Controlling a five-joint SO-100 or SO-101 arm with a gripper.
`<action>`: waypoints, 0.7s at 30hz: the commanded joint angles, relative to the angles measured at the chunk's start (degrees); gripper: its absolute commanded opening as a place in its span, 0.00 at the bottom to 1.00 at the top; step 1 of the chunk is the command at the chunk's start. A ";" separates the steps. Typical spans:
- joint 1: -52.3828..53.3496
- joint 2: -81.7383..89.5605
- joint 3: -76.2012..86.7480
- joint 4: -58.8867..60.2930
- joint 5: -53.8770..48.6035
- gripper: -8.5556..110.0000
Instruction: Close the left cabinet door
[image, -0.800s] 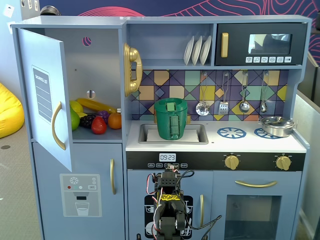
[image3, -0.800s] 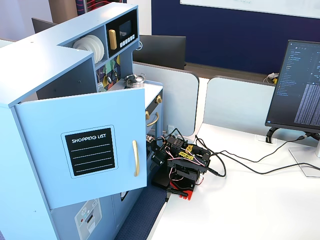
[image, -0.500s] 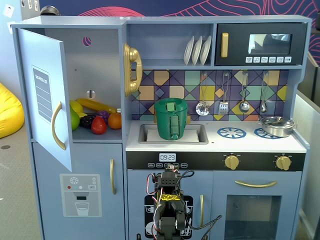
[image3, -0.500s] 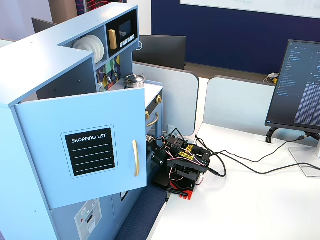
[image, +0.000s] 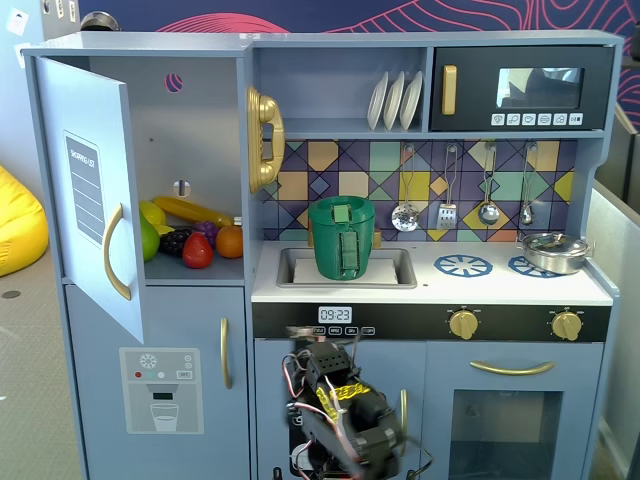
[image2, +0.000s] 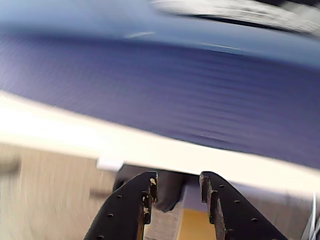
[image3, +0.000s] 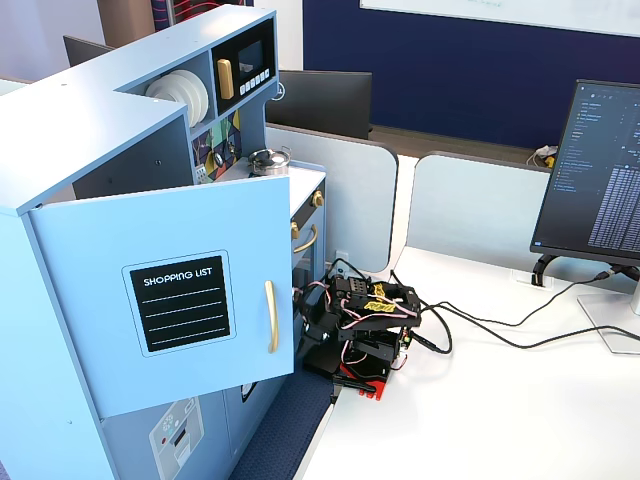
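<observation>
**Arm folded low, fridge door standing wide open**

We note the left cabinet door (image: 92, 190) swung fully out from the toy kitchen, its gold handle (image: 115, 252) facing the room. It sits well above and off to the left of the fingers (image2: 176, 192) as a fixed view frames it. We judge the closing push has not begun; nothing touches the door.

The arm (image: 340, 410) is folded down in front of the section below the sink, which we take for a rest pose, since the wrist camera looks along the tabletop (image3: 480, 400) edge and not at the door. The wrist view is smeared with motion blur; we make out two dark fingers parted, a gap between them, nothing held.

View differences: a fixed view shows the compartment behind the door, with toy fruit (image: 190, 238) on its shelf. Another fixed view shows the door's outer face with the "SHOPPING LIST" panel (image3: 181, 302), and the arm's base beside the cabinet. Neither fixed view shows the fingertips clearly.
</observation>
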 joint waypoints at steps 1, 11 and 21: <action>-27.69 -4.75 -9.40 -17.75 -6.94 0.07; -61.96 -30.59 -23.38 -60.38 -16.79 0.07; -59.15 -59.24 -47.55 -69.96 -20.39 0.07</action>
